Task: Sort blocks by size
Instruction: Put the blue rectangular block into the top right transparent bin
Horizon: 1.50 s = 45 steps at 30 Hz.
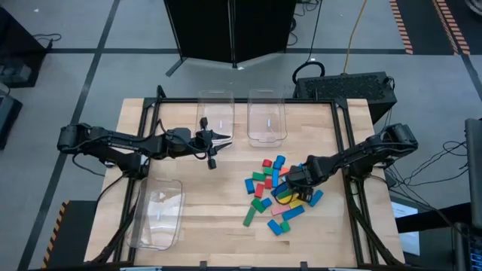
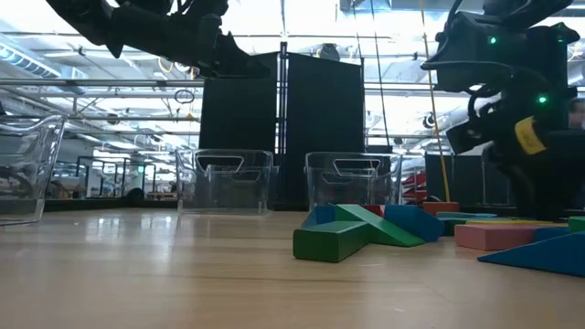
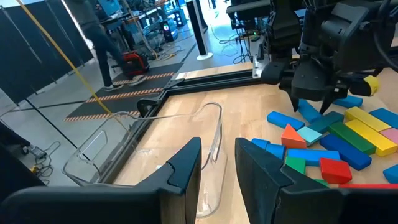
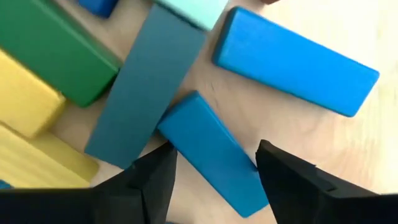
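Several small blocks (image 1: pixel 273 190) in blue, green, red, yellow, pink and cyan lie in a loose pile on the table's right half. They also show in the low view (image 2: pixel 356 236) and the left wrist view (image 3: pixel 339 134). My right gripper (image 1: pixel 291 186) is down in the pile, open. Its fingers stand on either side of a blue block (image 4: pixel 208 152) that lies flat on the wood. My left gripper (image 1: pixel 218 141) is open and empty above the table, between the far bins and the pile. My right gripper comes at the blue block from above, pointing down, one finger (image 4: pixel 152 177) at each long side of the block's near half (image 4: pixel 224 177). The block lies flat on the table. I cannot tell whether the fingers touch it.
Two clear bins (image 1: pixel 217 114) (image 1: pixel 266 117) stand at the table's far edge, and a third (image 1: pixel 160 214) at the near left. Bare wood lies between the left bin and the pile. A dark block (image 4: pixel 146 87) and a longer blue block (image 4: pixel 298 59) lie close to the fingers.
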Each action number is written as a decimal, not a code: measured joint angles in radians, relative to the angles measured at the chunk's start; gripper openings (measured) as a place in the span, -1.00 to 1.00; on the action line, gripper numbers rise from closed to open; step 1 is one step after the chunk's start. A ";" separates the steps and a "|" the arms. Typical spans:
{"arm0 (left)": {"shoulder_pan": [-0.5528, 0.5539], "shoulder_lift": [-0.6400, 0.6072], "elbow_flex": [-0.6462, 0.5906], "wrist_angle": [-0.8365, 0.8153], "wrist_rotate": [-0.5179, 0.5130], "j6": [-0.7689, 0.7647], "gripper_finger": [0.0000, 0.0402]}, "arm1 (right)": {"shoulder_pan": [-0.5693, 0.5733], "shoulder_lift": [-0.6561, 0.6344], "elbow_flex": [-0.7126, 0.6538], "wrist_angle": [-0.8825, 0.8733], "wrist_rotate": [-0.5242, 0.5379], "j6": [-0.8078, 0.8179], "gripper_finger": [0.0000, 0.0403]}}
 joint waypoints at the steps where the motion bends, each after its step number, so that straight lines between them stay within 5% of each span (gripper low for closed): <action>1: 0.000 0.000 0.000 0.000 0.000 0.000 -0.50 | 0.000 0.000 0.000 0.005 0.000 0.015 0.02; 26: 0.000 0.000 0.000 0.000 0.000 -0.006 -0.50 | 0.000 -0.004 -0.056 0.116 -0.013 0.010 -0.49; 45: 0.001 -0.001 0.110 -0.144 -0.005 -0.049 -0.50 | -0.039 -0.199 -0.021 0.144 0.039 0.021 -0.48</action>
